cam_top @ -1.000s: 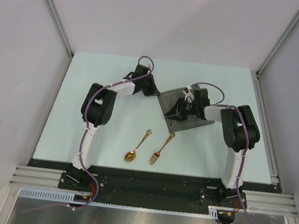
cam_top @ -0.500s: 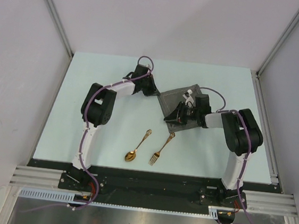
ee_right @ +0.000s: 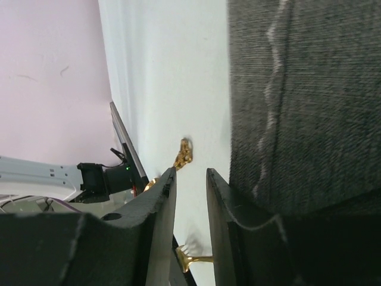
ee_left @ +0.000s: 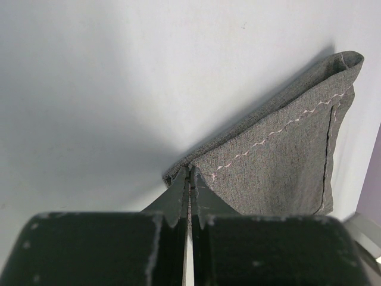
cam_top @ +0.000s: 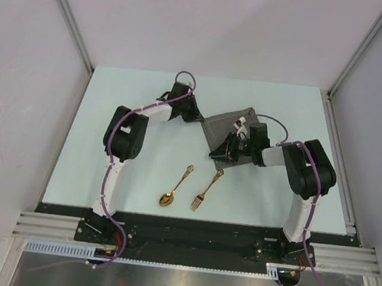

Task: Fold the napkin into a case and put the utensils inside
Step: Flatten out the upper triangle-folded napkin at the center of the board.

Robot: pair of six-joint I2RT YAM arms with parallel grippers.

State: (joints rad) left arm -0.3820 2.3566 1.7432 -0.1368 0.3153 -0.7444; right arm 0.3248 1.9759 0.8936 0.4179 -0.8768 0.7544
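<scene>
The napkin (cam_top: pixel 221 130) is a folded dark grey cloth lying flat at mid table. My left gripper (cam_top: pixel 198 117) is shut on its left corner; the left wrist view shows the jaws (ee_left: pixel 190 171) pinching the corner, with the cloth (ee_left: pixel 286 155) spreading to the right. My right gripper (cam_top: pixel 226 151) is low over the napkin's near edge, with its jaws a little apart and nothing between them (ee_right: pixel 190 174); the cloth (ee_right: pixel 303 101) lies beside one finger. The gold spoon (cam_top: pixel 175 186) and gold fork (cam_top: pixel 206 190) lie side by side nearer the arm bases, apart from the napkin. The fork's tines (ee_right: pixel 191 258) show under the right jaws.
The pale table (cam_top: pixel 133 171) is bounded by metal frame rails on the left (cam_top: pixel 55 163) and right (cam_top: pixel 340 152). The black front rail (cam_top: pixel 189 223) runs just in front of the utensils. White walls enclose the back.
My right gripper has moved across the napkin toward its near left edge, and its forearm has swung down over the cloth. The left gripper, spoon and fork have not moved.
</scene>
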